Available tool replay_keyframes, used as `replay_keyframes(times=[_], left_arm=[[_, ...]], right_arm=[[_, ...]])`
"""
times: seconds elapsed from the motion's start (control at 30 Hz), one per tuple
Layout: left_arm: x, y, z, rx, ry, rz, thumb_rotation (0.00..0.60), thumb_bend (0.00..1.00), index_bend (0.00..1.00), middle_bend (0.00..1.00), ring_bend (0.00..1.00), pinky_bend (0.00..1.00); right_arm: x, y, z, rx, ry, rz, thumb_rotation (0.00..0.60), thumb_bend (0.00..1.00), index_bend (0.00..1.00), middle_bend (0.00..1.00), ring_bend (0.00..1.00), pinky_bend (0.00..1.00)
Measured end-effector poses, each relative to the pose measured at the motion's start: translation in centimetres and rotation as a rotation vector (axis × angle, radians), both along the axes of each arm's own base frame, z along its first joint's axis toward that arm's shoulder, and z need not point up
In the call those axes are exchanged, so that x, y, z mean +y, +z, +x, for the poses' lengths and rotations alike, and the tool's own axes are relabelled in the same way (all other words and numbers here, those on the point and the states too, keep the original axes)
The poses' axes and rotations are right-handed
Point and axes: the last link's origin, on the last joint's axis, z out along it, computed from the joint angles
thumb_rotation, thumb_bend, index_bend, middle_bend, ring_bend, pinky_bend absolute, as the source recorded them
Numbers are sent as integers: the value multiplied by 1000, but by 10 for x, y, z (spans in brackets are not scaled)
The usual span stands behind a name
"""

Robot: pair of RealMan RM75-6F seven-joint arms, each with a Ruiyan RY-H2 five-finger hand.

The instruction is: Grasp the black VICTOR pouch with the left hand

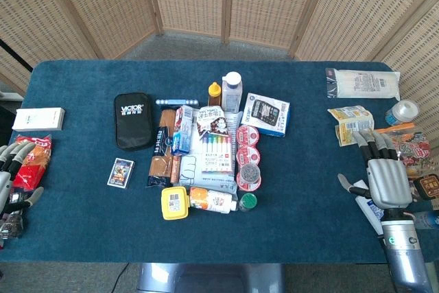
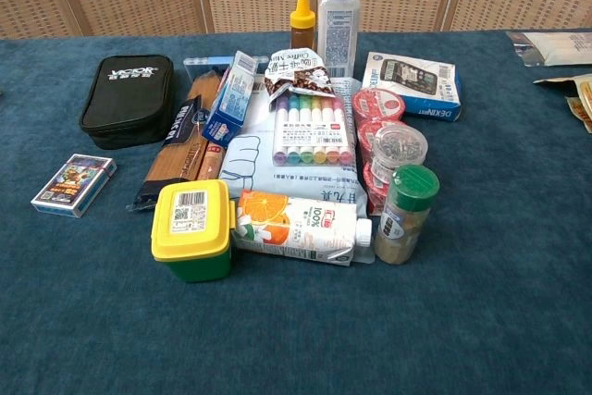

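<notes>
The black pouch [image 1: 133, 121] lies flat on the blue table [image 1: 82, 238] at the left end of the central cluster, just left of a spaghetti pack [image 1: 162, 149] and beyond a small card box [image 1: 121, 173]. The left hand [image 1: 12, 180] hovers at the table's left edge, well apart from the pouch, fingers loosely spread and holding nothing. The right hand [image 1: 381, 173] hovers at the right edge, fingers extended and apart, also holding nothing.

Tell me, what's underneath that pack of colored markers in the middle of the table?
The marker pack lies on a pale flat packet with blue print, which sticks out on its left and front. Whatever the markers cover of that packet, and anything beneath it, is hidden.
</notes>
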Motion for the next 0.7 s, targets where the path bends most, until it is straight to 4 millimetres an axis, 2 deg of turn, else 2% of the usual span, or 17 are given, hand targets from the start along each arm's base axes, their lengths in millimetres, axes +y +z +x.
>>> replay_keyframes(times=[0.23,0.43,0.7], left_arm=[[5,-4,1,9,2,-20,600,359,0,0,0,0],[17,0,0,45,-13,-34,600,358,0,0,0,0],[37,0,-5,196,-43,-70,600,357,0,0,0,0]], right_arm=[[0,1,0,-5,5,0,465,283,0,0,0,0],[4,6,-2,-16,5,-17,470,281,0,0,0,0],[9,13,-7,-19,-8,-38,468,281,0,0,0,0]])
